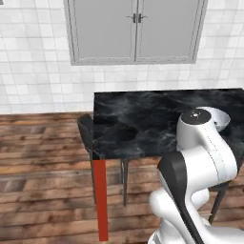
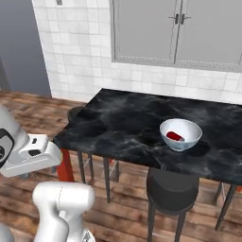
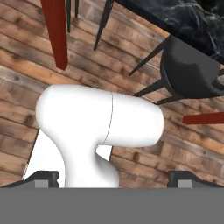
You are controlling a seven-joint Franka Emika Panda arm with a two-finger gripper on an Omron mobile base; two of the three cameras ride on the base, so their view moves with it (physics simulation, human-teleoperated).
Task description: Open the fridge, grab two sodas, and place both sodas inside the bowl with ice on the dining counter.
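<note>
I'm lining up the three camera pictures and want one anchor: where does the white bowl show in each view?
Left base view: just the bowl's rim, peeking from behind the arm's upper joint at mid right, on the dining counter.
Right base view: right of centre on the counter, a red can inside it.
Hand view: the bowl isn't in this picture.
Shared landmark: the counter's black marbled slab, at the hand view's top right corner.
</note>
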